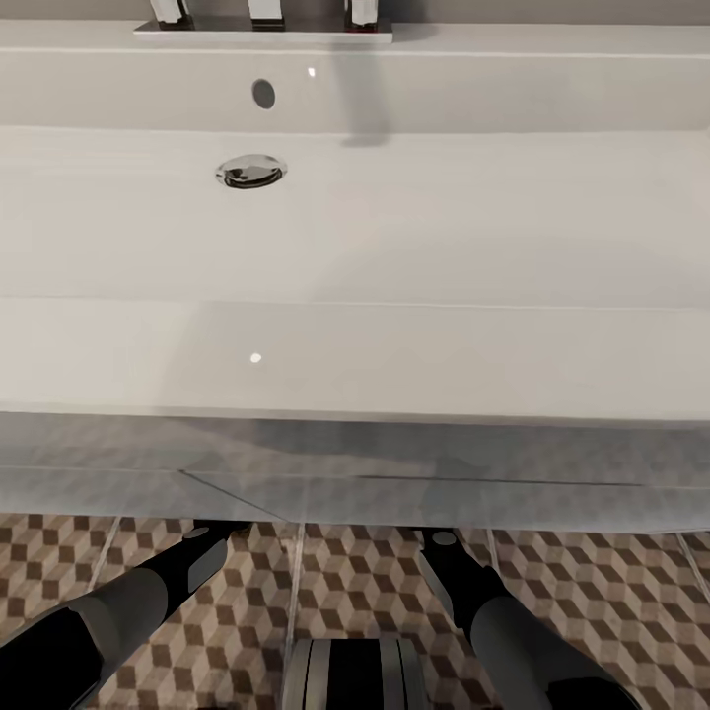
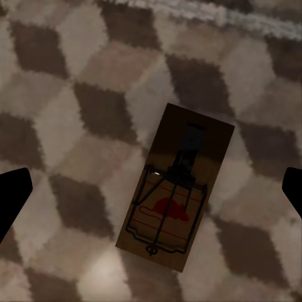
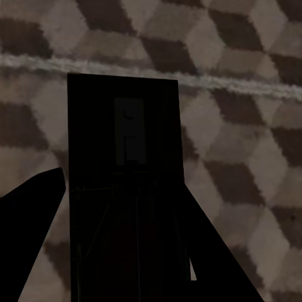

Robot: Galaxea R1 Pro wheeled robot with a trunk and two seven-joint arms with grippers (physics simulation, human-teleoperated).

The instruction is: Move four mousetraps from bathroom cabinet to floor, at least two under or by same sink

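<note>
Head view: you faced a wide white sink (image 1: 414, 237), its drain (image 1: 250, 171) left of centre, an overflow hole (image 1: 263, 94) above it and the chrome faucet (image 1: 264, 18) base at the far rim. Below the near rim lay the grey front of the sink cabinet, then the cube-patterned floor (image 1: 611, 602) with pale grout lines. Both of your forearms reached forward and down under the sink.

Left wrist view: one mousetrap (image 2: 174, 187) lay flat on the floor (image 2: 69, 119), apart from your left gripper (image 2: 151, 195), whose dark fingertips (image 2: 12, 192) stood spread wide at either side.

Right wrist view: your right gripper (image 3: 126, 251) pinched a second trap (image 3: 123, 145) between its fingers (image 3: 31, 233); the dark board stood over a grout line (image 3: 239, 85).
</note>
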